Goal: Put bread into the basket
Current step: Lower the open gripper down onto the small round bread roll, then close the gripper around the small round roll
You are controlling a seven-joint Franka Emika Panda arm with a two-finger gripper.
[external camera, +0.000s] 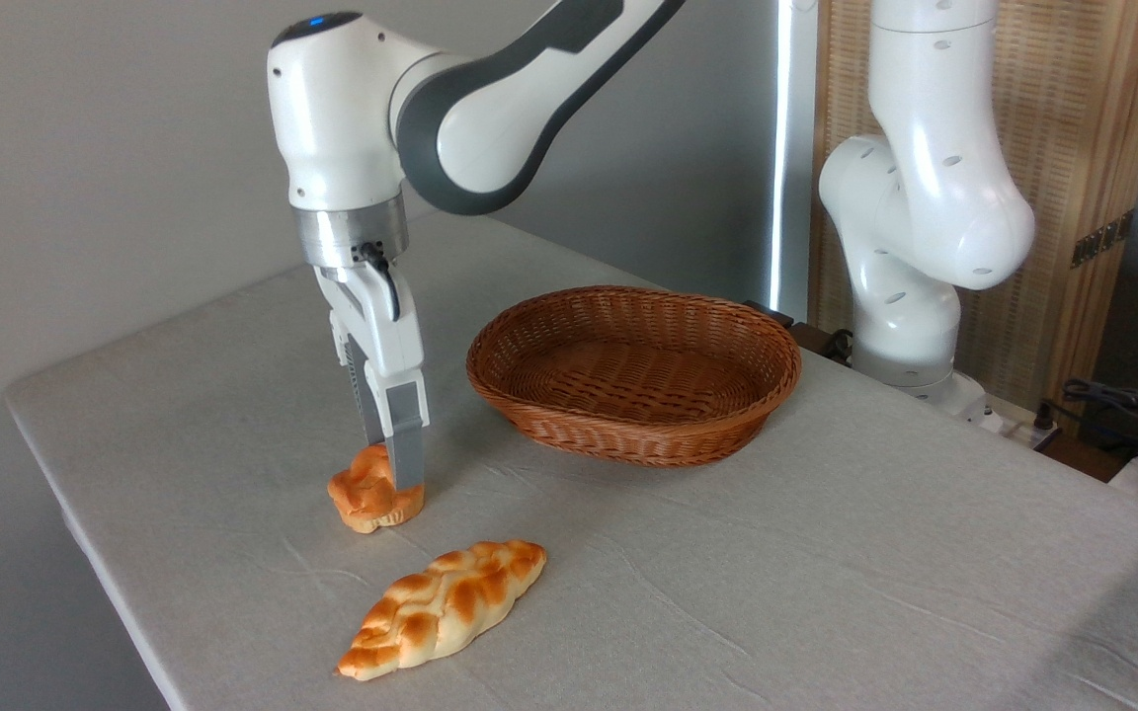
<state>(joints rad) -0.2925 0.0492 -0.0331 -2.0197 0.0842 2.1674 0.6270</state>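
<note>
The braided loaf (pixel 446 605) lies nearest, and behind it my claw (pixel 393 472) stands down over the bread (pixel 367 497) on the table (pixel 826 553), grip uncertain from here, so the basket (pixel 634 370) is empty and lifting remains.

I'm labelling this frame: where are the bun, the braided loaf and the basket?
bun (pixel 360 497): fixed camera, its lobed top left of the jaws.
braided loaf (pixel 446 604): fixed camera, middle of its crust.
basket (pixel 628 436): fixed camera, near outer wall.

text: none legible | labels: none | brands: none | numbers: none
</note>
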